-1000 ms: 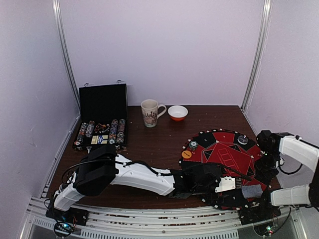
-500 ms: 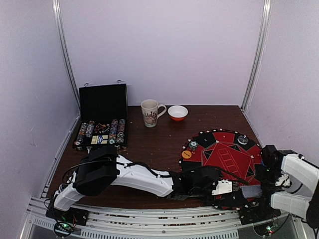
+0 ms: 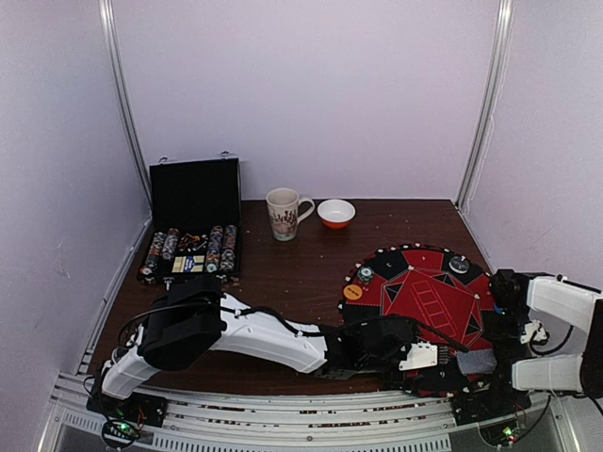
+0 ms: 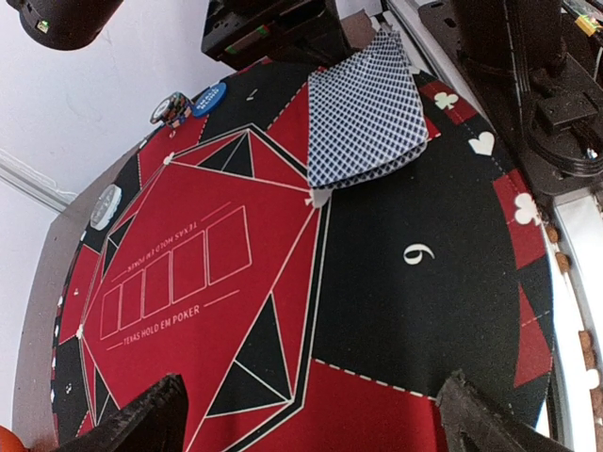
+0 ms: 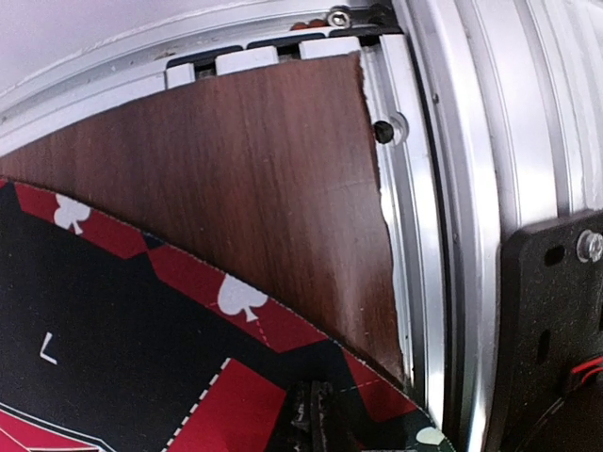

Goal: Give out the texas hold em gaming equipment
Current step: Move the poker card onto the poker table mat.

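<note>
Deck (image 4: 366,113) of check-backed cards sits slightly fanned on the poker mat (image 4: 415,311), ahead of your left gripper (image 4: 311,428). Its fingers (image 4: 132,424) are spread wide with nothing in them, low over the mat (a white numeral is printed between them and the deck). Past the deck, a blue disc (image 4: 209,97) and a green-white disc (image 4: 170,108) lie just beside each other at the rim. Your right gripper (image 5: 313,419) has its fingers pressed together over the mat's edge, near the rail (image 5: 424,235). An orange disc (image 3: 352,292) rests on the mat's left rim. The open case (image 3: 193,221), mug (image 3: 283,213) and bowl (image 3: 336,213) stand close together at the back.
</note>
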You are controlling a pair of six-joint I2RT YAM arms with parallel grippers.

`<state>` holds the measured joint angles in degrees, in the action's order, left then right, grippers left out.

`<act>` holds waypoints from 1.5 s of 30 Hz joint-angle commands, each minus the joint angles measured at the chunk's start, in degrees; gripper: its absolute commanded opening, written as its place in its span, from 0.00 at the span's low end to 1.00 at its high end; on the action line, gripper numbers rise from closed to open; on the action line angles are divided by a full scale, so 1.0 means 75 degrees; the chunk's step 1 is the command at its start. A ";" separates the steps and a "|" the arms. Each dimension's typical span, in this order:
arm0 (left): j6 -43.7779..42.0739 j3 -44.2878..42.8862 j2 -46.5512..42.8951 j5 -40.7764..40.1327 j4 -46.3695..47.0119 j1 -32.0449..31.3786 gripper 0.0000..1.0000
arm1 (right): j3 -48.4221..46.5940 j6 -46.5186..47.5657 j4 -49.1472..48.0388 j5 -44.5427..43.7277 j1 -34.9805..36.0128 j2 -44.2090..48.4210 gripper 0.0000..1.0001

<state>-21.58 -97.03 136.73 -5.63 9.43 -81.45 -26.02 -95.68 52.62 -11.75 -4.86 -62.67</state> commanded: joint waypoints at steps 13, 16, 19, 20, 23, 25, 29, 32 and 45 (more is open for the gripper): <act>-0.0098 0.0068 -0.0336 0.0325 0.0721 -0.0027 0.97 | 0.0785 0.0132 -0.0044 0.1498 0.1356 0.1205 0.00; -0.0130 0.0298 -0.0506 0.0352 0.0838 -0.0027 0.97 | 0.0727 0.0073 -0.0171 0.1605 0.1557 0.1127 0.00; -0.0177 0.0530 -0.0683 0.0340 0.0851 -0.0005 0.97 | 0.0633 0.0044 -0.0231 0.1767 0.1889 0.0934 0.00; -0.0199 0.0597 -0.0732 0.0340 0.0830 -0.0003 0.97 | 0.0584 0.0006 -0.0243 0.1826 0.2060 0.0881 0.00; -0.0231 0.0593 -0.0704 0.0272 0.0577 0.0031 0.97 | 0.0427 -0.0219 -0.0285 0.1976 0.2538 0.0819 0.00; -0.0234 0.0555 -0.0644 0.0285 0.0444 0.0038 0.97 | 0.0341 -0.0444 -0.0275 0.2021 0.2900 0.0868 0.00; -0.0018 0.0592 -0.0665 0.0472 0.0447 0.0032 0.96 | 0.0236 -0.0803 -0.0236 0.2080 0.3504 0.0871 0.00; 0.0030 0.0790 -0.0763 0.0901 0.0595 0.0040 0.96 | 0.0201 -0.0926 -0.0159 0.2094 0.3792 0.0843 0.00; 0.0205 0.0529 -0.0549 0.1963 0.0564 0.0009 0.98 | -0.0019 -0.0763 0.0077 0.1654 0.4250 0.0859 0.00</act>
<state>-21.85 -90.45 133.45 5.76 11.88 -81.38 -25.28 -102.24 52.31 -0.99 26.61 -56.16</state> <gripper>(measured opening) 0.978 0.015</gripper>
